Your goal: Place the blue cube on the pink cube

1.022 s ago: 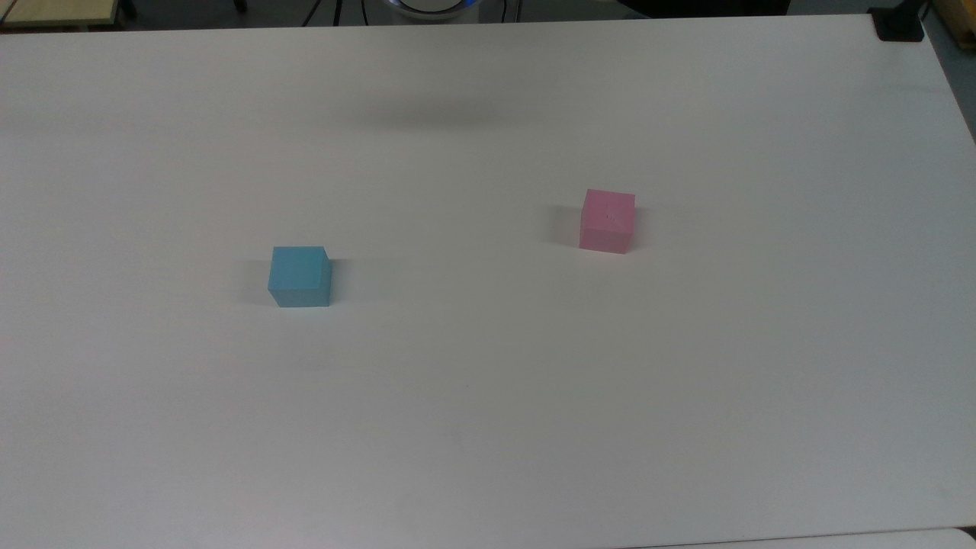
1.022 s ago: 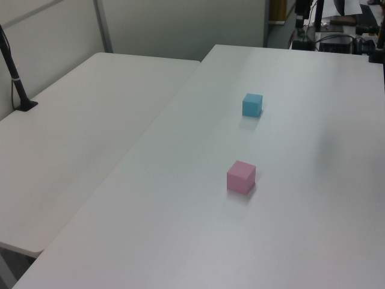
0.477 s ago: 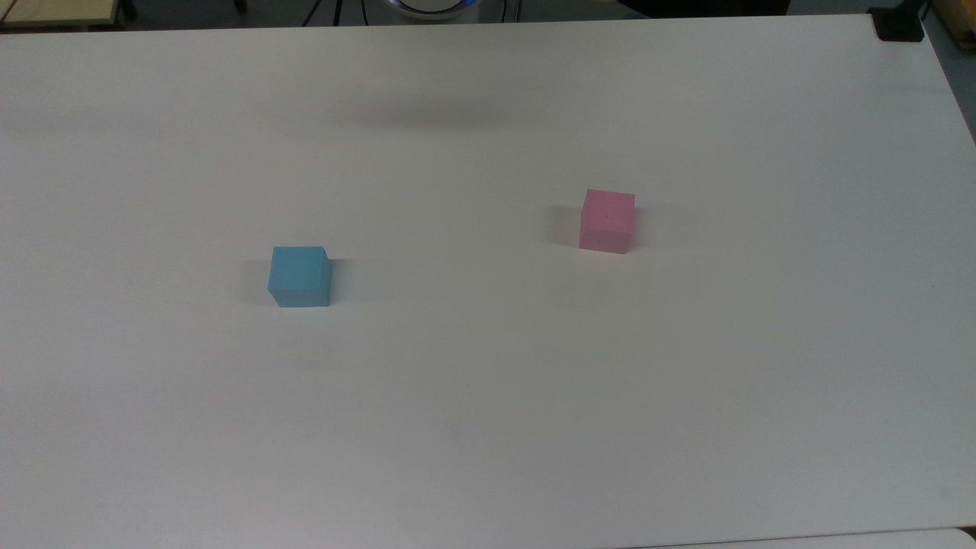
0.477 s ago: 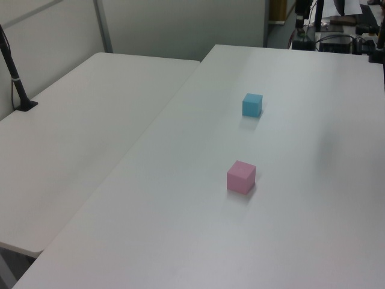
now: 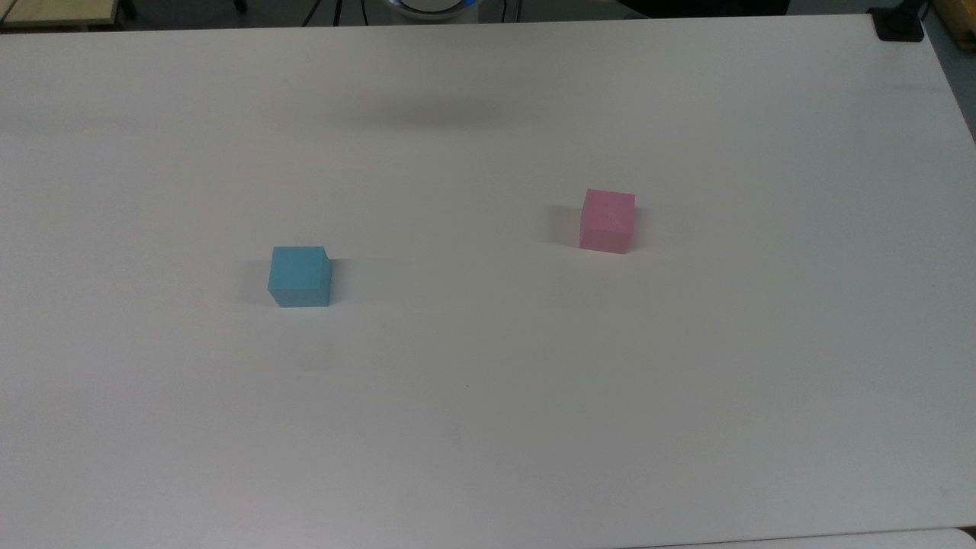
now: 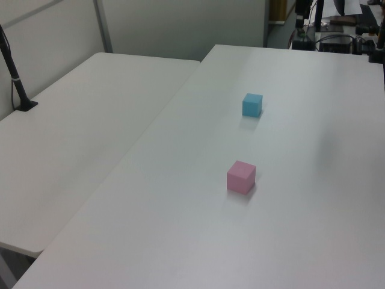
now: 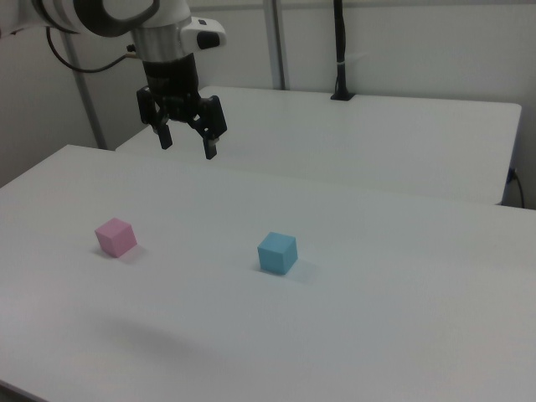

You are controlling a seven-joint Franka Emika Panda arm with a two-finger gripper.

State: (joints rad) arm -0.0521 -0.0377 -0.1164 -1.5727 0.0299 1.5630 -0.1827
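Blue cube [image 5: 300,276] flat on table, sky-blue, matte. Pink cube [image 5: 607,220] well apart, toward the top view's right, also flat, unstacked.

The work surface is a white matte table [image 5: 488,427]. A second white table [image 6: 78,138] abuts it along one long edge. A black post [image 7: 340,50] is clamped at the second table's far edge, at 12 o'clock in the right view. Pale partition panels [image 6: 180,24] with a grey metal upright [image 6: 103,25] stand behind. Lighting is diffuse overhead.
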